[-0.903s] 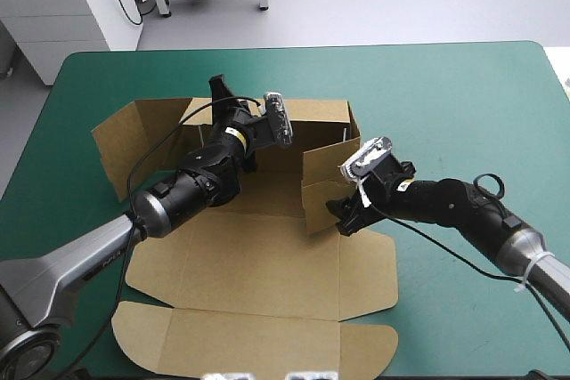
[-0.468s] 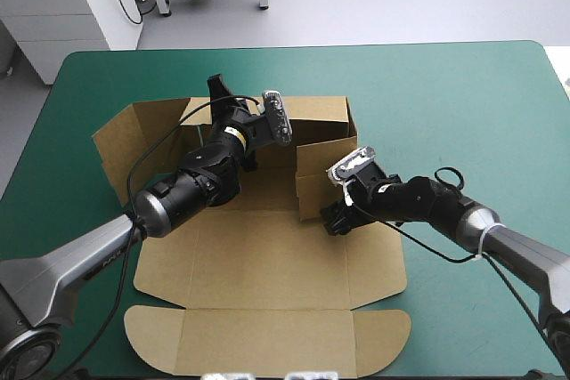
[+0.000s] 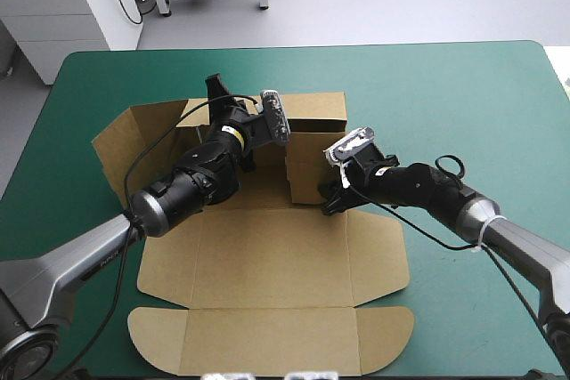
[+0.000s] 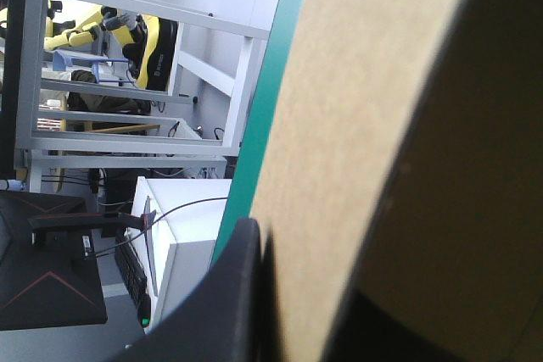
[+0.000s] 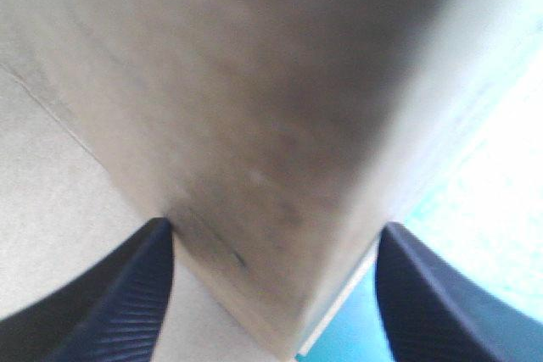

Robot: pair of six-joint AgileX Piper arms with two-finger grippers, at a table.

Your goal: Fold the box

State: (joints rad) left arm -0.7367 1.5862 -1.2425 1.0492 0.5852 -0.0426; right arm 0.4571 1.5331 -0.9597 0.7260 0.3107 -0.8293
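Note:
The brown box (image 3: 267, 264) lies mostly flat on the teal-green cover, its lid flap (image 3: 267, 340) toward the near edge. The back wall (image 3: 316, 113) and the right side wall (image 3: 307, 171) stand raised. My left gripper (image 3: 216, 93) reaches over the back wall's left part; in the left wrist view it (image 4: 314, 294) is shut on the board (image 4: 365, 82). Low at the right wall's outer foot sits my right gripper (image 3: 331, 198). In the right wrist view it (image 5: 273, 228) is open, and the wall's corner (image 5: 254, 108) stands between the black fingers (image 5: 144, 277).
A wide left flap (image 3: 134, 144) of the box stands half raised near the table's left side. Bare teal-green cover (image 3: 463, 104) stretches right of the box and beyond it to the far edge.
My right gripper has moved left and toward the far edge, pushing the right side wall inward and more upright. The flat sheet shifted slightly. The left arm has stayed put.

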